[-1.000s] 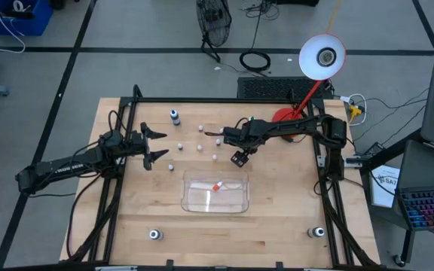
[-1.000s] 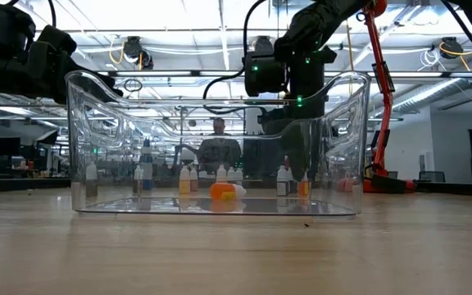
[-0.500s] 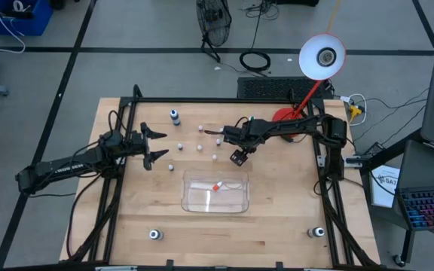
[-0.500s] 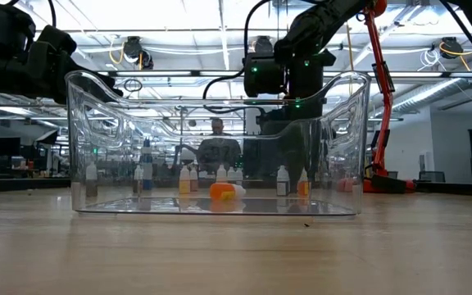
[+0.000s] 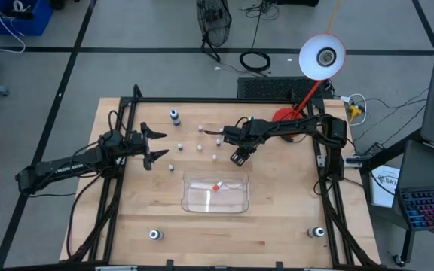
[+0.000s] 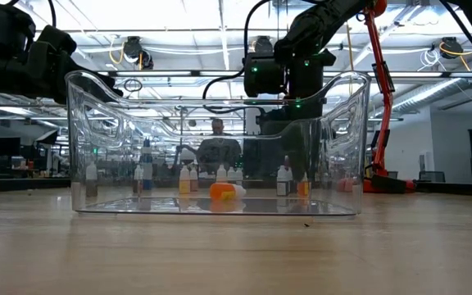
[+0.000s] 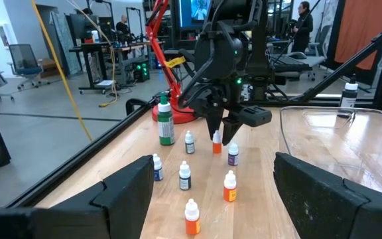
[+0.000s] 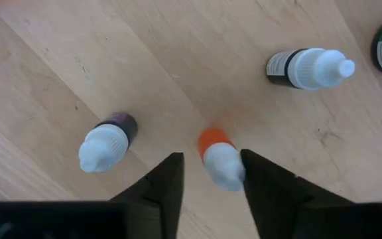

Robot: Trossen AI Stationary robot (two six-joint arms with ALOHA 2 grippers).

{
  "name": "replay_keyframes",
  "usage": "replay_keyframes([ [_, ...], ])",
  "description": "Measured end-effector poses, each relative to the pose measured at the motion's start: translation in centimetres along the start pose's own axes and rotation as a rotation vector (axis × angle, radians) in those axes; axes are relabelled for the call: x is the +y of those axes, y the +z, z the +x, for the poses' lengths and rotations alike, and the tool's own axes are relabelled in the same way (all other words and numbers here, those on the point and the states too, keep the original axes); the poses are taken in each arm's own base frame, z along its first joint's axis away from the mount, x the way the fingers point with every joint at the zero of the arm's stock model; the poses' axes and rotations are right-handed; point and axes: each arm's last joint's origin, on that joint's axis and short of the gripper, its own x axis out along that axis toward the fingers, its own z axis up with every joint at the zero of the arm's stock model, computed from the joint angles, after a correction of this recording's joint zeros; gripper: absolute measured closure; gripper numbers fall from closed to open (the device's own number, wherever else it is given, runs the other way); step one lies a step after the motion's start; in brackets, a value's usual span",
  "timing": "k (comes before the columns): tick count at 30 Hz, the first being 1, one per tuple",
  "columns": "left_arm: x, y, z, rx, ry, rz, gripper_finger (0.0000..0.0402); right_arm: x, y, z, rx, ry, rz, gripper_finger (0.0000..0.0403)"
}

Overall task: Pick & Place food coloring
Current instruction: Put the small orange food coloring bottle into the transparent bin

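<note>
Nearest in the low view, the clear tray [image 6: 88, 164] is holding one orange bottle [image 6: 224, 191]. Beyond it, the right claw [image 8: 211, 174] is pointing down at the worktop [image 5: 277, 226], its fingers straddling an upright orange food coloring bottle [image 8: 219, 158] at the cap but not yet clamped. Judgement: close squarely on the cap, lift straight, avoiding the purple bottle [image 8: 107, 141] nearby. Farther left, the left claw [image 5: 154, 145] is waiting, fingers apart, near the remaining bottles.

**Bottles scattered behind tray at table centre**

In the high view, small bottles [image 5: 200, 147] stand at upper centre, behind the tray [image 5: 236, 205] at centre. 1 bottle [image 5: 217, 186] lies inside it. A lamp [image 5: 321, 56] stands upper right.
</note>
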Motion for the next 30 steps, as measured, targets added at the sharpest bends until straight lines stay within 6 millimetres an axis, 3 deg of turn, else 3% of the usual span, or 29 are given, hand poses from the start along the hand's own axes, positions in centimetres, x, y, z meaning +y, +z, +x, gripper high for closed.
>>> replay_keyframes([
  [6, 0.0, 0.0, 0.0, 0.000, 0.000, 0.000, 0.0096, 0.0, 0.0, 0.0, -0.003, -0.004, -0.049, 0.0358],
  [10, 0.0, 0.0, 0.0, 0.000, 0.000, 0.000, 0.0096, -0.2, 0.0, -0.9, -0.043, -0.028, -0.058, 0.0360],
  [14, 0.0, 0.0, 0.0, 0.000, 0.000, 0.000, 0.0096, -0.3, -0.4, -3.1, -0.121, -0.056, -0.058, 0.0360],
  [21, 0.0, 0.0, 0.0, 0.000, 0.000, 0.000, 0.0096, 0.7, -2.1, -8.6, -0.311, 0.052, -0.030, 0.0360],
  [30, 0.0, 0.0, 0.0, 0.000, 0.000, 0.000, 0.0096, 7.5, -6.2, -17.1, -0.687, 0.415, -0.201, 0.0360],
])
